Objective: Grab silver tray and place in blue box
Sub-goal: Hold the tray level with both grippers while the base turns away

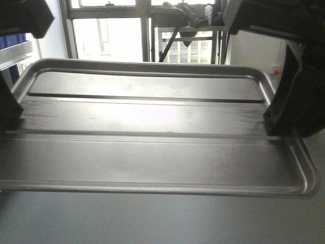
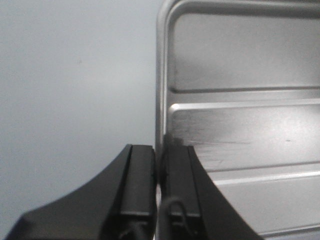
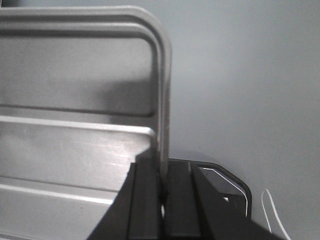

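Gripping both short ends: the silver tray point(image 1: 152, 157) is pinched between the two grippers, its long side running left to right across the front view.

- Tray: shiny metal, rounded corners, sloped raised rim, recessed centre panel with two lengthwise ridges. Fills most of the front view; the near long edge sits low in frame and the far long edge is below the windows point(image 1: 106, 35).
- Left gripper point(image 2: 160, 150): fingers point(image 2: 140, 175) closed on the tray's left short rim, one finger outside the rim and one on the inner panel. The rim edge shows in the narrow slot between them.
- Right gripper point(image 3: 162, 170): fingers point(image 3: 182, 200) closed on the right short rim the same way, clamped around the middle of that end.
- In the front view the right gripper point(image 1: 284, 117) appears as a dark block at the tray's right end.
- Grey floor point(image 1: 152, 218) shows beyond the tray's short ends in both wrist views. The tray is clear of it.
- Thin white cable point(image 3: 272, 215) lies on the floor just right of the right gripper.
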Motion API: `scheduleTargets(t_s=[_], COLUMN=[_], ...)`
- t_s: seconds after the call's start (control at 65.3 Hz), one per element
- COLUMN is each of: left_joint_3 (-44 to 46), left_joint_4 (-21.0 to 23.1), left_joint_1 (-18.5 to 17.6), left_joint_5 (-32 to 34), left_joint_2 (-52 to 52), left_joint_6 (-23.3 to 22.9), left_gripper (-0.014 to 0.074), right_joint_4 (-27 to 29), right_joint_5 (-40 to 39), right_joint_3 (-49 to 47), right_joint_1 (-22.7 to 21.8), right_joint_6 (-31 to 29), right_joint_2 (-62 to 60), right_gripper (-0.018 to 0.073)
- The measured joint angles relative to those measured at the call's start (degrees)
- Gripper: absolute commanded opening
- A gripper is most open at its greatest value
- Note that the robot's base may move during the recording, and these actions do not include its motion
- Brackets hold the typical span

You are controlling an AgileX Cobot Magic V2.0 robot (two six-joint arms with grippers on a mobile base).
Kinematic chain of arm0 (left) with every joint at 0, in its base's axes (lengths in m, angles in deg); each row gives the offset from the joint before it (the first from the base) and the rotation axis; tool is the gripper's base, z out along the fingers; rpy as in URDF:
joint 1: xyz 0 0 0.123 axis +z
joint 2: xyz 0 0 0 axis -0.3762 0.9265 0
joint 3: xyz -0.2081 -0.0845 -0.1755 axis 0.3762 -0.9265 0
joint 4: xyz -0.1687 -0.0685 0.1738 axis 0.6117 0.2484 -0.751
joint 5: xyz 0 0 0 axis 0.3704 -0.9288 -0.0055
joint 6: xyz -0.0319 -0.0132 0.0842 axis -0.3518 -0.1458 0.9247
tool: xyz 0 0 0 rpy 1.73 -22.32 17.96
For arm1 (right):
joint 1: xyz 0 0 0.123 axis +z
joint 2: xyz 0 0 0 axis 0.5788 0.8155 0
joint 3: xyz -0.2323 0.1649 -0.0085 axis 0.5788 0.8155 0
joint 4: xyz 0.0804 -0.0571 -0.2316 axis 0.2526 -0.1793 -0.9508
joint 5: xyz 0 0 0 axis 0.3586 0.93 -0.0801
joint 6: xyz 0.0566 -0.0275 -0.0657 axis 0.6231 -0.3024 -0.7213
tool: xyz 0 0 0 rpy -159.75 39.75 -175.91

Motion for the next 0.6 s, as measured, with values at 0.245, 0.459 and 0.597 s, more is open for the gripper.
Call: scheduleTargets(t_s=[0.245,0.459,0.597], left_joint_3=[0.0,0.0,0.0], left_joint_4=[0.0,0.0,0.0], left_joint_1=[0.0,0.0,0.0], left_joint_5=[0.0,0.0,0.0], left_joint_2=[0.0,0.0,0.0], left_joint_6=[0.0,0.0,0.0], left_gripper=[-0.0014,-0.0014,-0.0014], right_joint_4=[0.0,0.0,0.0], right_joint_5=[0.0,0.0,0.0], right_joint_3=[0.0,0.0,0.0], right_joint_1=[0.0,0.0,0.0], right_joint_6=[0.0,0.0,0.0], right_joint_2=[0.0,0.0,0.0], right_gripper=[0.005,0.005,0.005])
